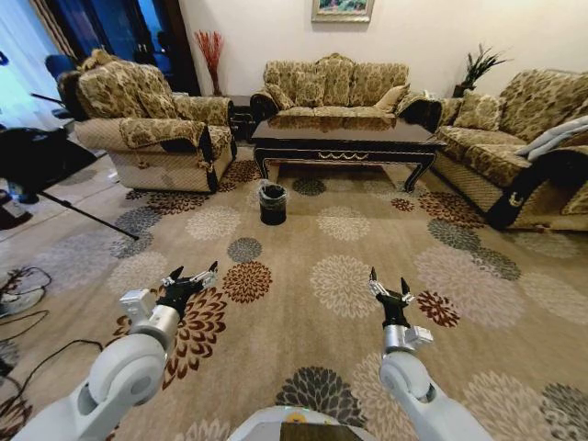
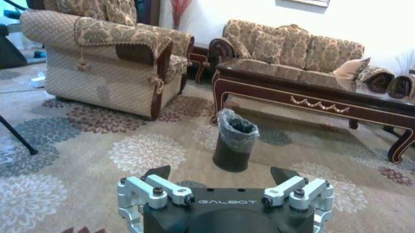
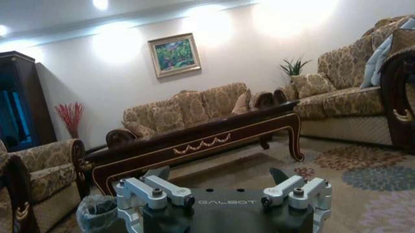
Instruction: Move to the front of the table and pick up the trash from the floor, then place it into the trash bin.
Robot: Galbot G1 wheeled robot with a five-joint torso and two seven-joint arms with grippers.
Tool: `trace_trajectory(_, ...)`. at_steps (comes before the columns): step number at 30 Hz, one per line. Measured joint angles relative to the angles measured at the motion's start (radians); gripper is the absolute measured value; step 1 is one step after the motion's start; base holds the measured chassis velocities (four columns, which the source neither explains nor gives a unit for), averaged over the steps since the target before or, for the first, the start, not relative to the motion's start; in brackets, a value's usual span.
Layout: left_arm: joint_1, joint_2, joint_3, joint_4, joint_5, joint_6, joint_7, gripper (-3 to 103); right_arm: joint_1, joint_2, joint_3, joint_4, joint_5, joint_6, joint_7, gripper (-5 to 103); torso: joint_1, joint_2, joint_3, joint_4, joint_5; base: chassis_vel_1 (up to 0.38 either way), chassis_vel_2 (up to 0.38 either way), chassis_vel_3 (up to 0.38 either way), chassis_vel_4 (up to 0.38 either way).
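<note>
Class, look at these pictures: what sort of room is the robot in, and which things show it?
Most likely a home living room: patterned sofas ring a dark wooden coffee table on a flowered carpet, with a framed picture on the wall.

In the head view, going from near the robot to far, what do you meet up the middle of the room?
The two open grippers, left and right, level with each other → bare flowered carpet → trash bin → table → sofa against the back wall → framed picture.
</note>
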Motion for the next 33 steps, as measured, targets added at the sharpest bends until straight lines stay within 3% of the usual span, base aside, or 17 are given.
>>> trace_trajectory(33, 0.000, 0.000, 0.000, 0.000, 0.000, 0.000, 0.000, 100, 0.000, 0.000, 0.000, 0.000, 0.000, 0.000, 0.000, 100, 0.052, 0.132, 0.081, 0.0000, 0.0000, 0.000, 0.000, 0.000, 0.000)
